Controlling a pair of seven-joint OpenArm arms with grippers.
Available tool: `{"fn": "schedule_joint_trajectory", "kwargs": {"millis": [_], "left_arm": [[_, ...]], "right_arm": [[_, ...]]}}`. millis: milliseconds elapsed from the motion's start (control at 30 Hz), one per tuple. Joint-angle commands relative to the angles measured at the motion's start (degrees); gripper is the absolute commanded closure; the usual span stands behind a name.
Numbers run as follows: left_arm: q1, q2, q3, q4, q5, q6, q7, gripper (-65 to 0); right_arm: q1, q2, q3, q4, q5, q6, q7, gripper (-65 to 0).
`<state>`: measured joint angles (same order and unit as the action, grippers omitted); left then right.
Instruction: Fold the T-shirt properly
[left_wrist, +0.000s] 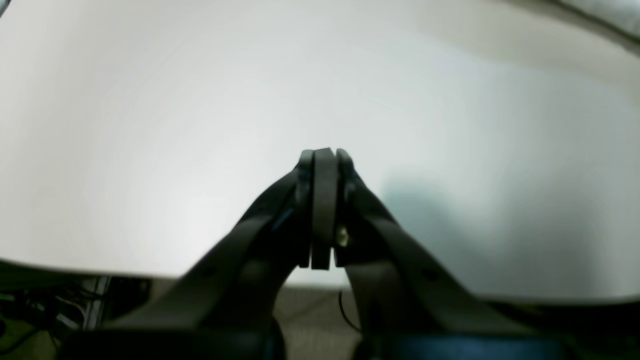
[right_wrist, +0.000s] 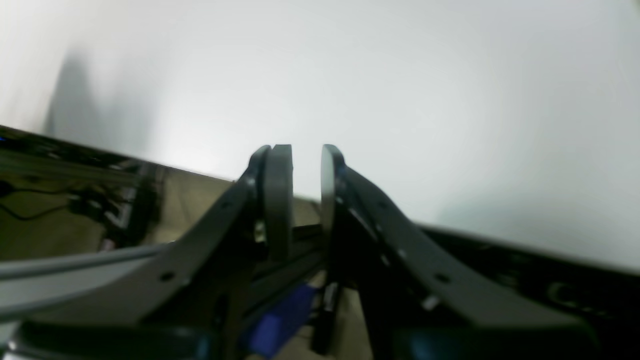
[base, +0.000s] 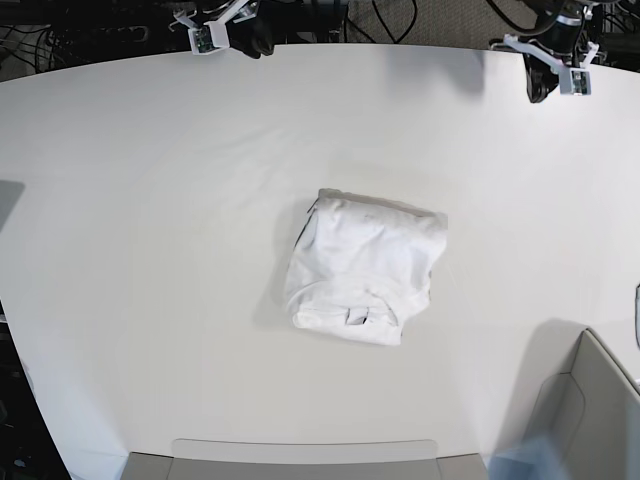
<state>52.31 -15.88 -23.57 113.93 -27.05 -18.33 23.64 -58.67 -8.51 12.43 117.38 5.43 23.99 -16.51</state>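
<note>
Hovering over bare tabletop (left_wrist: 150, 125), the left gripper (left_wrist: 322, 160) is pressed together, empty. The right gripper (right_wrist: 306, 160) stands slightly apart at the table's edge. From the base, the T-shirt (base: 365, 268) lies mid-table, folded into a compact packet.

- The T-shirt (base: 364, 268) lies folded on the table (base: 150, 200), near its centre.
- The left gripper (base: 541, 88) and right gripper (base: 255, 42) sit at the far edge, well apart from it.
</note>
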Motion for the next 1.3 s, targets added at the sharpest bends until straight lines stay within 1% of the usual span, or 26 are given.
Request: {"fn": "schedule_joint_trajectory", "kwargs": {"millis": [0, 67, 133, 233, 400, 467, 567, 667, 767, 833, 933, 1000, 1067, 1133, 1167, 1267], "left_arm": [[1.6, -0.4, -0.1, 0.8, -0.1, 0.1, -2.0, 0.0], [3.5, -0.1, -0.1, 0.6, -0.1, 0.1, -2.5, 0.0], [4.9, 1.2, 0.0, 0.6, 0.1, 0.1, -2.7, 0.0], [6.5, 2.0, 0.1, -0.1, 0.2, 0.0, -2.7, 0.0], [7.0, 2.4, 1.0, -3.5, 0.2, -5.9, -2.7, 0.0], [7.0, 2.4, 1.1, -5.1, 0.2, -6.8, -2.7, 0.0], [7.1, 2.4, 1.0, -7.7, 0.2, -6.8, -2.8, 0.0], [7.1, 2.4, 1.1, -11.0, 0.2, -6.8, -3.2, 0.0], [7.1, 2.4, 1.3, -15.2, 0.3, -6.8, -6.9, 0.0], [7.1, 2.4, 2.5, -19.0, 2.4, -6.8, -10.3, 0.0], [6.5, 2.5, 4.5, -25.7, 7.2, -6.8, -15.2, 0.0], [5.8, 3.8, 6.6, -30.9, 9.6, -6.8, -18.3, 0.0], [3.2, 4.8, 7.9, -36.2, 12.8, -6.8, -21.0, 0.0], [0.8, 5.0, 8.0, -41.4, 15.2, -6.8, -22.4, 0.0], [-1.0, 5.8, 8.0, -44.8, 16.1, -6.8, -23.2, 0.0], [-6.6, 5.8, 7.6, -54.8, 17.6, -6.9, -23.6, 0.0]], "right_arm": [[-1.8, -0.1, -0.1, 0.9, 0.9, 0.4, 2.0, -10.0], [-3.5, -0.2, -0.1, 0.8, 1.0, 0.4, 2.8, -10.0], [-4.7, -0.2, -0.1, 0.4, 1.0, 0.4, 2.7, -10.0], [-5.4, -0.2, -0.1, -1.6, 1.0, 0.4, 2.8, -10.0], [-5.7, -0.3, -0.2, -5.3, 1.0, 0.4, 2.8, -10.0], [-6.0, -0.3, -0.3, -6.6, 1.0, 0.4, 2.8, -10.0], [-6.1, -0.3, -0.4, -8.2, 1.0, 0.4, 3.3, -10.0], [-6.4, -0.3, -0.3, -11.8, 0.8, 0.4, 7.4, -10.0], [-6.5, -0.3, -0.2, -16.2, 0.7, 0.4, 12.0, -10.0], [-6.1, -0.3, -0.1, -20.1, 0.7, 0.4, 13.9, -10.0], [-4.2, -0.2, -0.1, -24.9, 0.7, 0.4, 14.4, -10.0], [-2.6, 0.1, 0.0, -28.5, 0.6, 0.4, 14.4, -10.0], [-0.7, 0.3, 0.5, -31.9, 0.6, 0.4, 14.4, -10.0], [1.4, 0.3, 1.9, -34.9, 0.4, 0.4, 14.4, -10.0], [2.8, 0.3, 2.8, -36.8, -0.2, 0.4, 14.4, -10.0], [7.3, 0.0, 5.5, -43.4, -4.3, 0.4, 14.5, -10.0]]}}
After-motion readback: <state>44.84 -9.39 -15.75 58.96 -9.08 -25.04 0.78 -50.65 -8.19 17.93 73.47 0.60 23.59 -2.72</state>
